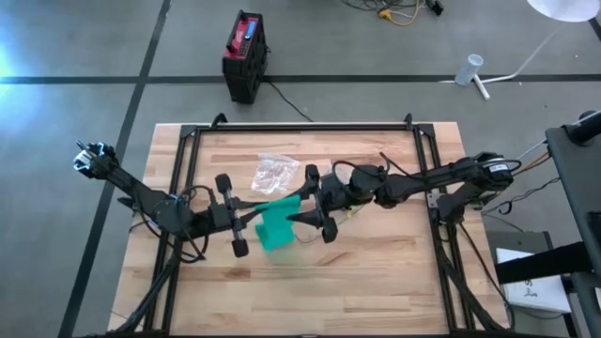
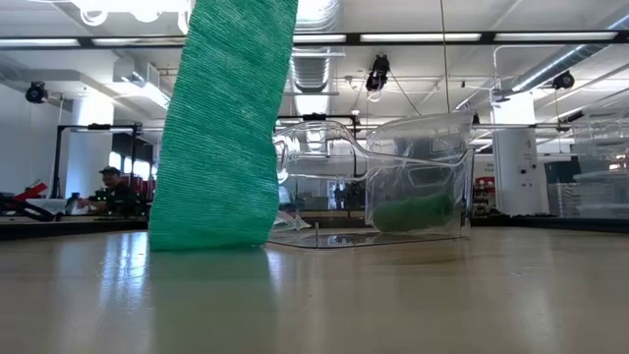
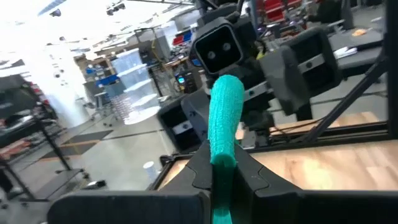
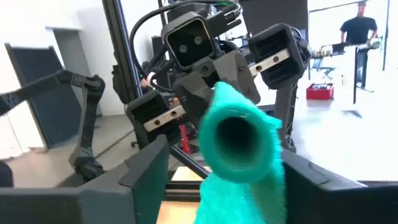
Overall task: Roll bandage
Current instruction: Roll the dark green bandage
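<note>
Only the low view shows the green woven bandage strip (image 2: 221,128) hanging down to the light wooden table (image 2: 393,295) just beside a clear crinkled plastic bag (image 2: 393,187); the high view shows both arms meeting at the bandage near that bag. The left gripper (image 3: 217,177) is clenched on the strip. The right gripper (image 4: 239,168) stands parted around the bandage's rolled, hollow end, fingers (image 4: 146,165) apart from it.

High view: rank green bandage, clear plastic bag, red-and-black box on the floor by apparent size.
1. Red-and-black box, largest, though it stands on the floor, farther from the camera.
2. Green bandage and clear plastic bag look about alike; the arms cover part of the bandage, so no ranking between them.
</note>
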Motion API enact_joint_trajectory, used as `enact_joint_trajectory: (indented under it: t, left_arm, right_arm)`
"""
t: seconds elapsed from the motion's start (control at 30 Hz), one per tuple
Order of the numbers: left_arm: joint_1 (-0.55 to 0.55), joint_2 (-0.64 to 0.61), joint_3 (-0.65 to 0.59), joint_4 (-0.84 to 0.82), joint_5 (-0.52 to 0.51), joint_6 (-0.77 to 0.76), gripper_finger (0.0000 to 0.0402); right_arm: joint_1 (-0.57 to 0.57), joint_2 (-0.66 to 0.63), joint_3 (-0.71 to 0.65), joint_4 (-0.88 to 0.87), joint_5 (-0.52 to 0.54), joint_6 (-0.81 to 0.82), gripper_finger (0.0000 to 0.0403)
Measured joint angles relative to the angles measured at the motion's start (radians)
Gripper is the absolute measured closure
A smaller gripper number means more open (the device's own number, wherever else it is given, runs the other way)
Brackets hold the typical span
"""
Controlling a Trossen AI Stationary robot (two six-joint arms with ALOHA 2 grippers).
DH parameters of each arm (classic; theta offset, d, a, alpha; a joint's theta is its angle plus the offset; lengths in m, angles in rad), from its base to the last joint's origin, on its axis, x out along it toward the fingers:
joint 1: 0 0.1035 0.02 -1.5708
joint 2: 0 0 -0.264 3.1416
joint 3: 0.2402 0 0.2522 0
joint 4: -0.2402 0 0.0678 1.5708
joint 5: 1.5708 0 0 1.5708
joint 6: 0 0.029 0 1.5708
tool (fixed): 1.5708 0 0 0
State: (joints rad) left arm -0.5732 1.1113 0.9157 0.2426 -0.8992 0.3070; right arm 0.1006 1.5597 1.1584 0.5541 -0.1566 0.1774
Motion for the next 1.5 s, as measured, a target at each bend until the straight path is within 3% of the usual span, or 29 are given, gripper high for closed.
enact_joint_trajectory:
  t: [0.63,1.07,1.3,1.5]
  left_arm:
    - [0.003,0.000,0.000,-0.026,-0.038,0.180,0.0393]
    - [0.011,0.000,0.003,-0.050,-0.034,0.183,0.0393]
    - [0.036,0.000,0.070,-0.228,-0.034,0.207,0.0393]
    - [0.045,0.000,0.073,-0.239,-0.033,0.210,0.0393]
  right_arm:
    - [-0.049,0.000,0.000,0.004,0.000,0.450,0.0108]
    - [-0.066,0.000,0.000,0.003,0.000,0.391,0.0106]
    - [-0.069,0.000,0.027,-0.006,-0.009,0.434,0.0113]
    - [-0.069,0.000,0.048,-0.064,-0.026,0.443,0.0118]
